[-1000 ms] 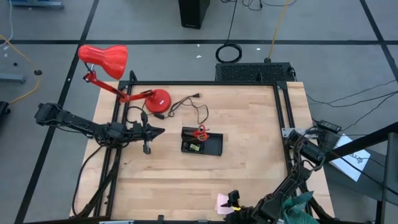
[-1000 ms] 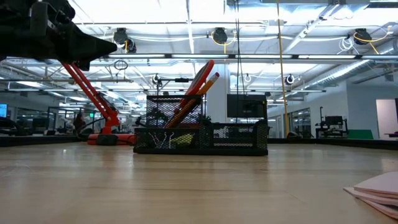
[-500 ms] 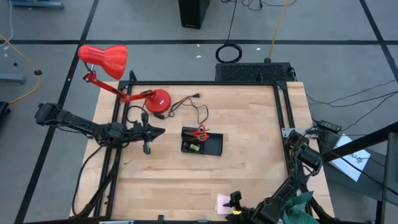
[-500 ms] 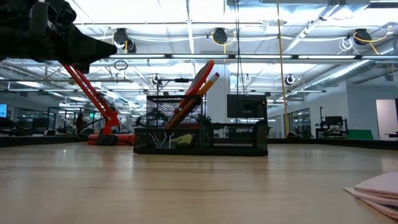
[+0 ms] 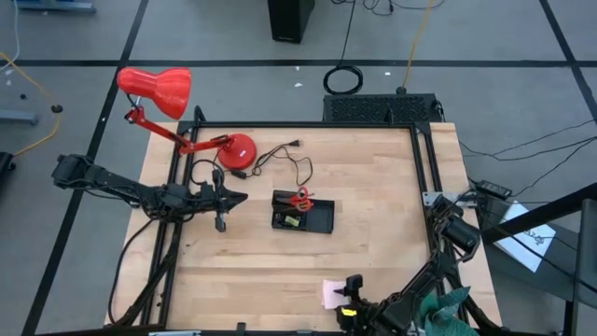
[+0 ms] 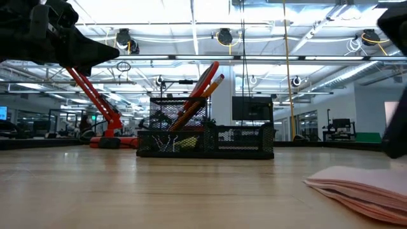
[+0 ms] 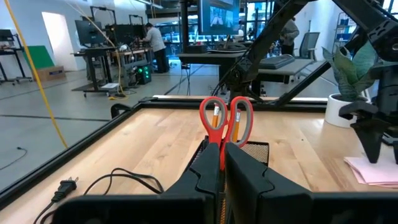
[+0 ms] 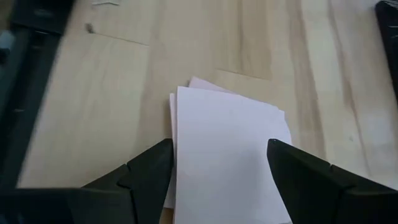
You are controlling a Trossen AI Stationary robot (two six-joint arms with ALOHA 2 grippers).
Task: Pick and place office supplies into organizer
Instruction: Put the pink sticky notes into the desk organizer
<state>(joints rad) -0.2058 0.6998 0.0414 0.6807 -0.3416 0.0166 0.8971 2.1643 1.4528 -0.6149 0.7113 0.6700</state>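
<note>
**Right wrist view: open jaws straddle the pink sticky-note pad**

Right wrist view shows the pink sticky-note pad (image 8: 227, 152) lying flat on the desk (image 8: 261, 43), directly ahead of the right gripper (image 8: 219, 171). Its two dark fingers (image 8: 146, 171) stand spread, one at each side edge of the pad, with nothing held between them. The pad looks roughly square, so no long axis matters much; its sheets are slightly fanned at one corner. The coming move turns on this: the pad sits between and just beyond the fingertips, so a short descent and a closing squeeze across its sides seems to be what remains, though a thin flat pad may be hard to lift off the wood.

From above, the pad (image 5: 333, 293) lies at the bottom centre of the frame, near the desk's lower edge, with the right gripper (image 5: 353, 287) just beside it on its right. The organizer (image 5: 319, 219) sits in the middle of the frame, well apart from the pad, already holding the red-handled scissors (image 5: 299, 199).

The left gripper (image 5: 233, 197) waits at centre left, jaws pressed together and empty, near the red desk lamp (image 5: 154, 89). The right arm is clearly the nearer one.
</note>
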